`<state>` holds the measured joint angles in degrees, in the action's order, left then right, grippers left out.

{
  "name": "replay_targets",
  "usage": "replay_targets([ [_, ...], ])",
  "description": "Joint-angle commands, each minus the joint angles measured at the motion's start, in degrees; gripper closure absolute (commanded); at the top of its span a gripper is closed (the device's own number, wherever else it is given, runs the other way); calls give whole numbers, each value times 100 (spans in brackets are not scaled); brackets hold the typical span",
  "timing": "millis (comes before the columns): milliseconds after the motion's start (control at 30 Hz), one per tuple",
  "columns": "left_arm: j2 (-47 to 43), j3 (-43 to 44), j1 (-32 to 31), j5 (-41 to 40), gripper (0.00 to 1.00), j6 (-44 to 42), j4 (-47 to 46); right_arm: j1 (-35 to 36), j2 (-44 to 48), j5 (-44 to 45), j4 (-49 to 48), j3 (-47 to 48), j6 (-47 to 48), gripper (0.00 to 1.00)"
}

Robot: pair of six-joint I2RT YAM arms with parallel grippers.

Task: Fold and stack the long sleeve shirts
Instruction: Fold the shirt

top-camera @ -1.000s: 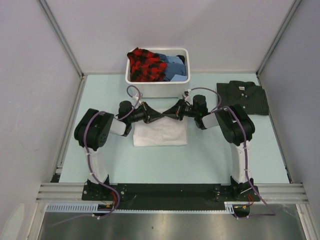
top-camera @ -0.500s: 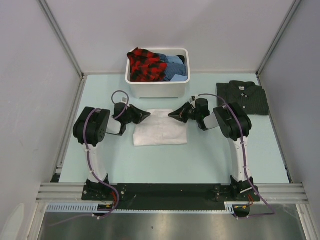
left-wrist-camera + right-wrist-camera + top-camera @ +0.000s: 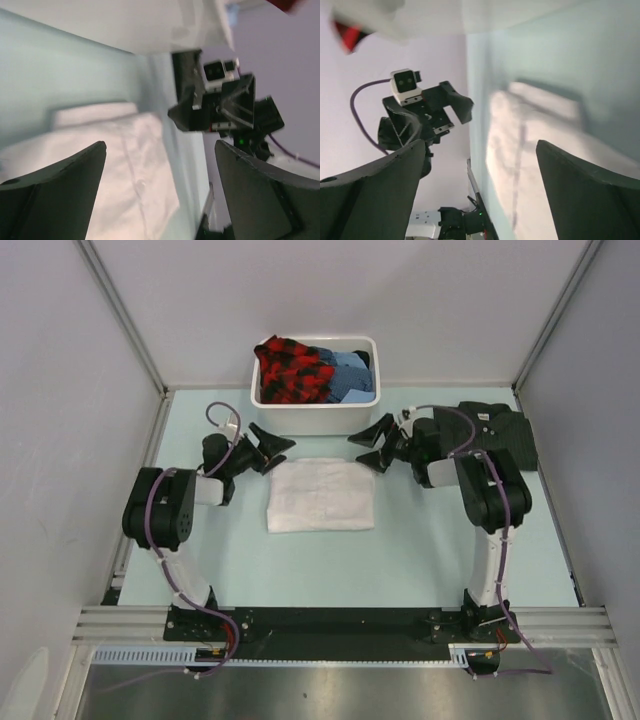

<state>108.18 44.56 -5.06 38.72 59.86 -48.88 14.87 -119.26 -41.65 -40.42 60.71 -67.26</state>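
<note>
Top external view puts the folded white shirt flat at the middle of the frame on the pale green table, just below the white tub. The dark striped shirt lies folded at the upper right, well apart from the white one, its left part covered by the right arm. The tub holds a red-and-black checked cloth and a blue one.

The left gripper hovers by the white shirt's upper left corner, pointing right, jaws spread wide and holding nothing. The right gripper mirrors it by the upper right corner, pointing left, likewise released and empty. Both arms bend at the elbow, forearms angled inward toward the tub. Each wrist view shows its own fingers parted, the white shirt beneath and the other gripper facing it across the cloth.

A second earlier both grippers were pinched shut and nearly met tip to tip over the shirt's top edge. Since then they have let go, drawn apart and moved up-frame, and the right arm now overlaps the dark shirt.
</note>
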Motion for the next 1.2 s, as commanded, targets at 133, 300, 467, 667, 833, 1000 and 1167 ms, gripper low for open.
replay_targets([
  [133, -501, -764, -986, 427, 3, 517, -1016, 797, 203, 51, -860, -104, -445, 0],
  [300, 552, -501, -1085, -127, 4, 817, -1422, 763, -615, 113, -916, 20, -62, 0],
  [467, 837, -456, -480, -23, 4, 301, -931, 202, -853, -255, -204, 55, 916, 0],
  [667, -924, -912, -13, 1601, 1, -1095, 289, 111, 542, -985, 806, -128, 1023, 0],
  [833, -2537, -1624, -399, 2271, 2, -1503, 1721, 831, 1904, -1284, 1063, -813, 847, 0],
  [1000, -2532, -2240, -593, 2026, 5, -1565, 1875, 1141, 1645, -1450, 872, -1359, 725, 0],
  [1167, -1204, -2161, -426, 1648, 7, -1573, 1689, 983, 607, -1724, 1271, -1474, 1047, 0],
])
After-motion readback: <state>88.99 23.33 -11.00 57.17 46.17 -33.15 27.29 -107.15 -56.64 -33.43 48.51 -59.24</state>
